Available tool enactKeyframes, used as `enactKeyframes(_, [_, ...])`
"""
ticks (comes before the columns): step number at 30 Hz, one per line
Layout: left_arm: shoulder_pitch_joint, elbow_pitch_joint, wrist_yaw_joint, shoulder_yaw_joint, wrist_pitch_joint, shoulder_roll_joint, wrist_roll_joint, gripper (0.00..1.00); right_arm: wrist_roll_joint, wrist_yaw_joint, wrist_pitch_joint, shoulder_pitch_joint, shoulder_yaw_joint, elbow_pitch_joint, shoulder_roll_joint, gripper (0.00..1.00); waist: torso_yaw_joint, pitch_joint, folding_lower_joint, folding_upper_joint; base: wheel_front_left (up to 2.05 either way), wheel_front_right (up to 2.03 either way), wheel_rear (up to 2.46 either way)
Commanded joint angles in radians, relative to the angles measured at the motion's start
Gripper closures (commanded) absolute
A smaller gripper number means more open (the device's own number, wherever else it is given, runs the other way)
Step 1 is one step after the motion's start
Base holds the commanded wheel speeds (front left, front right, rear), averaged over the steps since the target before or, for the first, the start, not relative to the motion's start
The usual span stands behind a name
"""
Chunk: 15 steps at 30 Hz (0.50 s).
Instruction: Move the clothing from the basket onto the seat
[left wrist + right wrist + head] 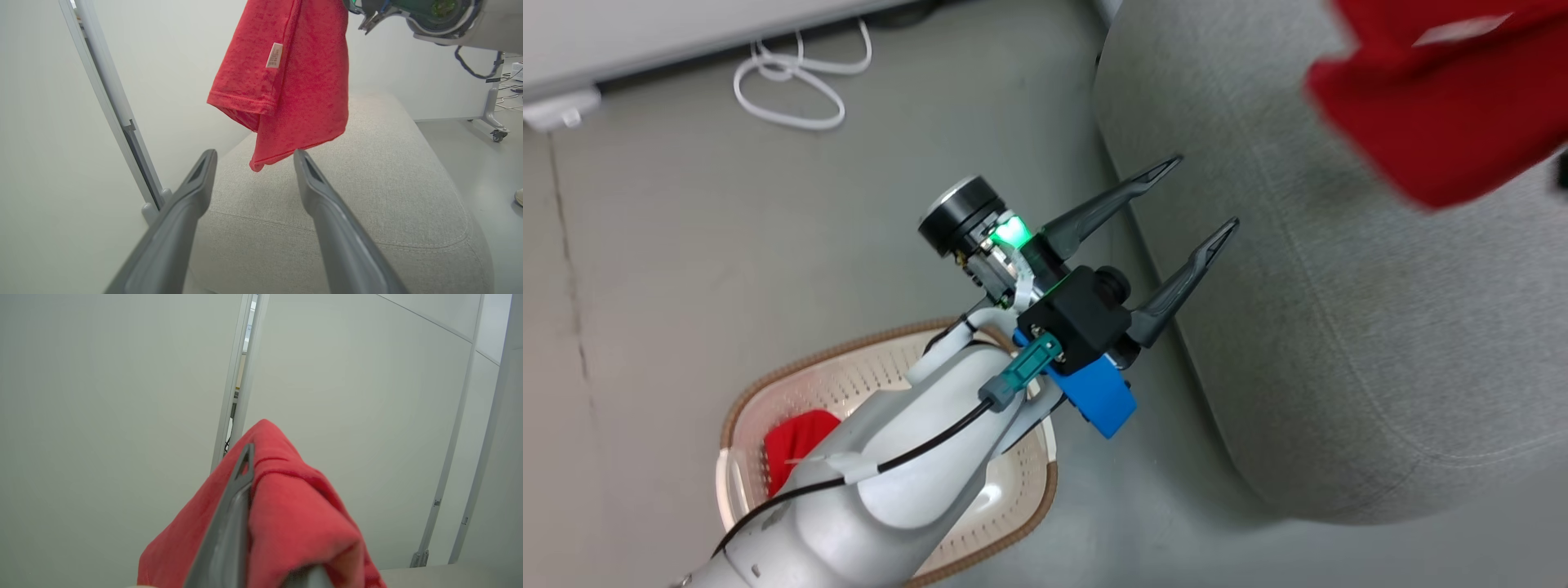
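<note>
One red piece of clothing (1445,106) hangs over the grey seat (1339,327), blurred at the top right of the head view. My right gripper (250,471) is shut on that clothing (294,522), which drapes over its fingers. In the left wrist view the same garment (294,90) dangles with a small white label, its lowest corner a little above the seat (388,183). My left gripper (1205,192) stands open and holds nothing, at the seat's near edge. Its fingers (192,192) point along the seat. A second red garment (796,445) lies in the cream basket (792,361), partly hidden by my left forearm.
The basket sits on the grey floor just left of the seat. A coiled white cable (792,82) lies on the floor by the wall. A white partition post (118,114) stands beside the seat's near end, and a wheeled stand leg (494,122) is at the right.
</note>
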Motion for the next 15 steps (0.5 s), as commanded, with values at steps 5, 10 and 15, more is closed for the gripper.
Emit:
enactKeyframes(5, [-0.078,0.007,-0.001,-0.021,-0.001,-0.005,0.024,0.00,0.018,0.000,-0.004,-0.168,-0.094,0.037,-0.115,1.00,0.049,0.169,0.0000,0.0000,0.00,0.00,0.00])
enactKeyframes(10, [-0.143,0.016,-0.005,-0.047,-0.002,-0.012,0.040,0.00,0.053,0.000,-0.004,-0.303,-0.165,0.134,-0.231,1.00,0.079,0.268,0.0000,0.0000,0.00,0.00,0.00])
enactKeyframes(15, [-0.175,0.031,-0.006,-0.060,-0.003,-0.015,0.041,0.00,0.068,0.000,-0.004,-0.362,-0.157,0.305,-0.278,1.00,0.092,0.323,0.0000,0.0000,0.00,0.00,0.00])
